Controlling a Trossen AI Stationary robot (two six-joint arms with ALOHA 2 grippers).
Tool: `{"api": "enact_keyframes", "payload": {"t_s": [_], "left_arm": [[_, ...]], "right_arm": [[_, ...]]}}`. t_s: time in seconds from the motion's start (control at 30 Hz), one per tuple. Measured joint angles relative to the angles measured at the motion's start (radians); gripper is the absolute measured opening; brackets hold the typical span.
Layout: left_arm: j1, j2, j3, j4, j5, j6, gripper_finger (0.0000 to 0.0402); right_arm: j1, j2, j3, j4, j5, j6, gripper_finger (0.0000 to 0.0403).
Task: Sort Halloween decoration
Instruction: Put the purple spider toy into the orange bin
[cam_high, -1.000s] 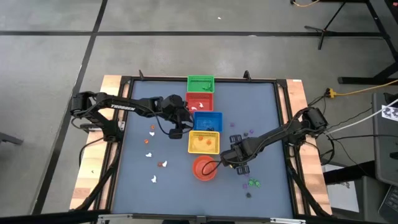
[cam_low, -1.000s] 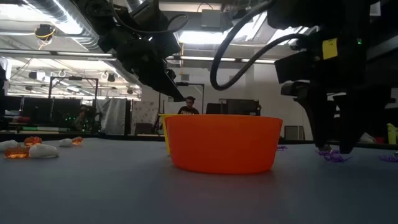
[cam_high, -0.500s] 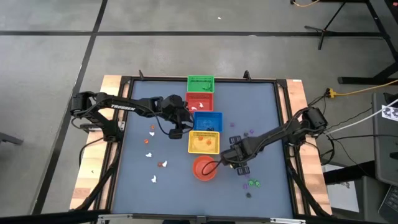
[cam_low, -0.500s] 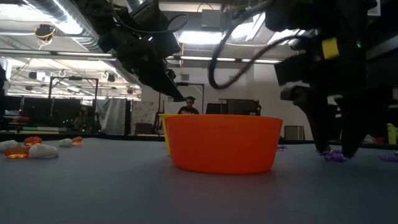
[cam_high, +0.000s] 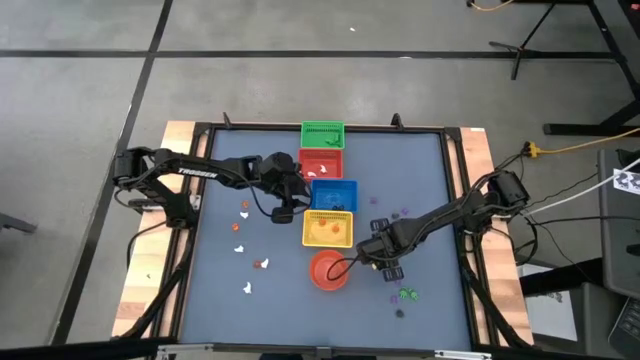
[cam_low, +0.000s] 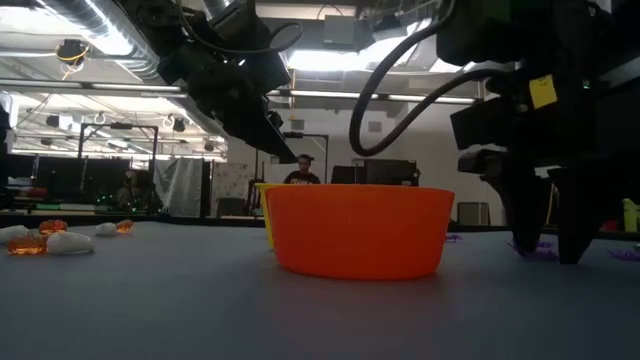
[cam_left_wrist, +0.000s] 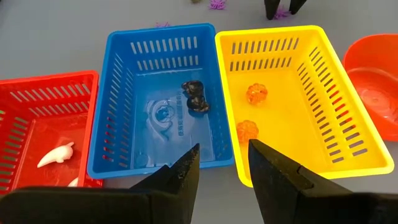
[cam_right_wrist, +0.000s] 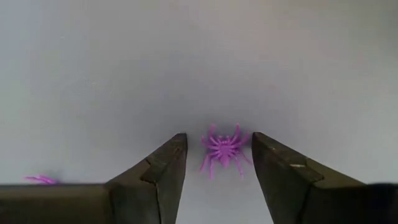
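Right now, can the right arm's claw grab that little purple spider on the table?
Probably yes. The right gripper is open, with the purple spider lying on the bare table right between its fingers, and nothing sits in the way. It looks ready to close on it.

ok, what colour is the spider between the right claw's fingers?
Purple. The spider shows best in the right wrist view, lying on the table.

I see even overhead light and soft shadows, while ceiling lights (cam_low: 330, 60) backlight the low view's dark arms.
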Motion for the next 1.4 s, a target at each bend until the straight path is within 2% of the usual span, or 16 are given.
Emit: {"api": "enact_keyframes", "payload": {"t_s": [0.37, 0.53, 0.83, 1.03, 1.4], "left_arm": [[0.000, 0.000, 0.000, 0.000, 0.000, 0.000, 0.0121], [0.000, 0.000, 0.000, 0.000, 0.000, 0.000, 0.0121], [0.000, 0.000, 0.000, 0.000, 0.000, 0.000, 0.0121], [0.000, 0.000, 0.000, 0.000, 0.000, 0.000, 0.0121], [0.000, 0.000, 0.000, 0.000, 0.000, 0.000, 0.0121]], "right_arm": [[0.001, 0.003, -0.002, 0.006, -0.012, -0.001, 0.0091], [0.001, 0.003, -0.002, 0.006, -0.013, -0.001, 0.0064], [0.001, 0.004, 0.002, 0.002, -0.012, -0.001, 0.0056], [-0.001, 0.011, 0.060, -0.077, 0.008, -0.001, 0.0056], [0.000, 0.009, 0.167, -0.113, 0.000, -0.018, 0.0055]]}}
